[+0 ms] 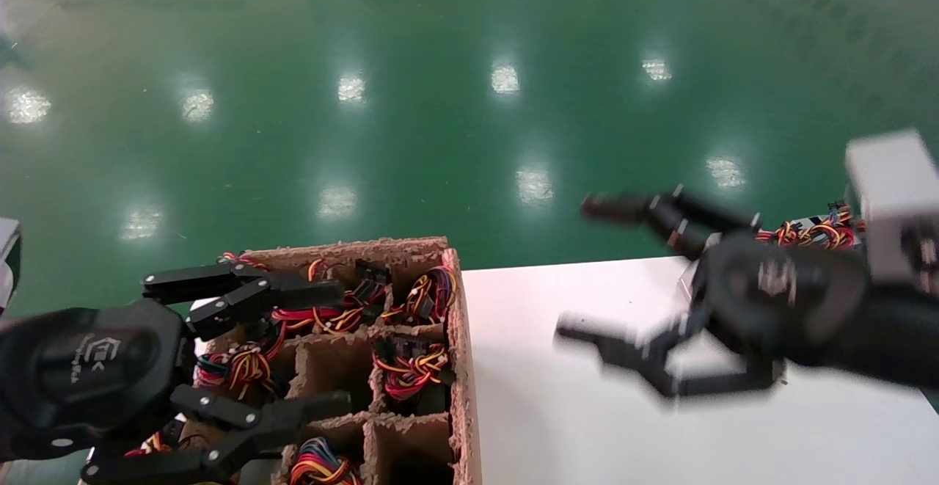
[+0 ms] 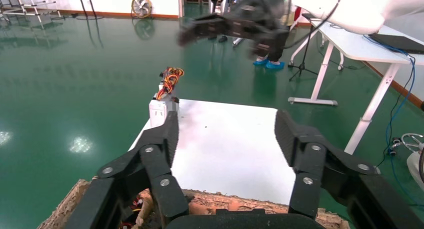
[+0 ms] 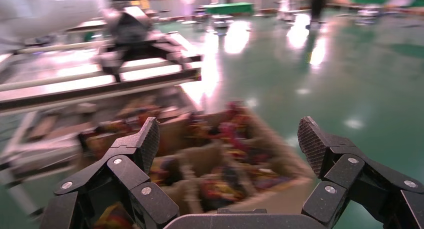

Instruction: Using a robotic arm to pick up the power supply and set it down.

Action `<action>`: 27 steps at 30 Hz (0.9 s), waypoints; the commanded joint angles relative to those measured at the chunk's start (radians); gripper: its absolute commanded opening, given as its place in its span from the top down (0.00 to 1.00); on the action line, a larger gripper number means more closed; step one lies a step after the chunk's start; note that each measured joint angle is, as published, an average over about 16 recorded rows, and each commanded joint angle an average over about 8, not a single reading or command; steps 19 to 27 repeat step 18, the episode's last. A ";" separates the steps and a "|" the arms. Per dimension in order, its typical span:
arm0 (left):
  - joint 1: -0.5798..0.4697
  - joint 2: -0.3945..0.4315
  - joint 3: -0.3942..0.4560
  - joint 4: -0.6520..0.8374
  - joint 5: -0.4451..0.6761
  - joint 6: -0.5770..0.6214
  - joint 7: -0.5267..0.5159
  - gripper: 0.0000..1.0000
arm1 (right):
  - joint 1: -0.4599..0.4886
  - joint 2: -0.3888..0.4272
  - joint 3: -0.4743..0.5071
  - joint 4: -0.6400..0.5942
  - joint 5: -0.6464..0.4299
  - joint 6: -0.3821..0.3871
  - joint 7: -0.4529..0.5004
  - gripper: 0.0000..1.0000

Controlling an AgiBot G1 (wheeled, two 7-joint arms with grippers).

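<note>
My right gripper (image 1: pixel 576 266) hangs open above the white table (image 1: pixel 557 426), with nothing between its fingers. It points toward the cardboard crate (image 1: pixel 458 338), which fills the right wrist view as the crate (image 3: pixel 235 154) beyond the open gripper (image 3: pixel 229 129). One power supply (image 2: pixel 160 110), a grey box with red, yellow and orange wires, stands at the table's far corner. In the head view only its wires (image 1: pixel 810 234) show behind the right arm. My left gripper (image 1: pixel 341 345) is open over the crate's left side, holding nothing. The left wrist view shows this gripper (image 2: pixel 226 126) facing the table (image 2: pixel 230 149).
The crate's compartments hold several more wire bundles (image 1: pixel 411 371); some cells look hollow. Green glossy floor surrounds the table. In the room beyond stand a white desk (image 2: pixel 350 44) and a person with blue shoe covers (image 2: pixel 267 64).
</note>
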 commanded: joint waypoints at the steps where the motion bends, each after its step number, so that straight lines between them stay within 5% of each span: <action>1: 0.000 0.000 0.000 0.000 0.000 0.000 0.000 0.00 | -0.033 0.007 0.010 0.062 0.007 -0.019 0.015 0.00; 9: 0.000 0.000 0.000 0.000 0.000 0.000 0.000 0.00 | -0.107 0.023 0.032 0.206 0.024 -0.064 0.042 0.00; 27: 0.000 0.000 0.000 0.000 0.000 0.000 0.000 0.00 | -0.096 0.021 0.030 0.182 0.024 -0.057 0.038 0.00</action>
